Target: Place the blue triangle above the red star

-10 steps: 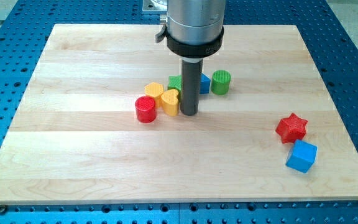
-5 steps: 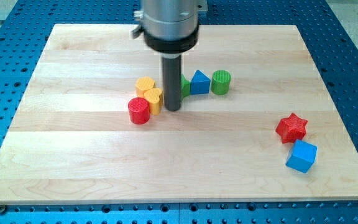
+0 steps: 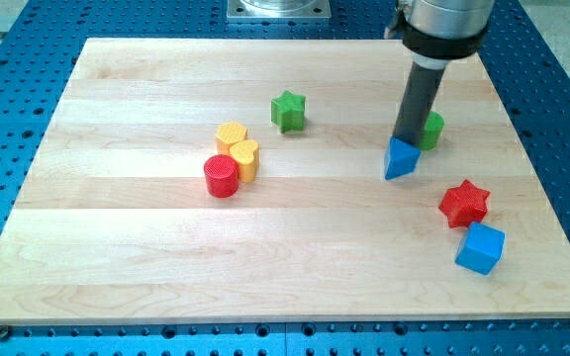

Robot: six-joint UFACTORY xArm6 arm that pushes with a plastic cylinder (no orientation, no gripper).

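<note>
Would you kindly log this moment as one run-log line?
my tip: touching blue triangle block's top edge | red star block: lower right of triangle, apart | placement: not yet done

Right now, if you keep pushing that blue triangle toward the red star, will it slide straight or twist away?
The blue triangle probably slides easily: the wooden board looks smooth and the block small and light. It may twist, since my tip meets it at its upper edge, near a corner rather than a flat face. Tipping seems unlikely, as it sits flat. The red star lies to its lower right.

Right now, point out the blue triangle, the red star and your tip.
blue triangle (image 3: 401, 160), camera view, front face.
red star (image 3: 464, 202), camera view, top centre.
my tip (image 3: 406, 143), camera view, rod's lower end, touching the triangle's top edge.
</note>
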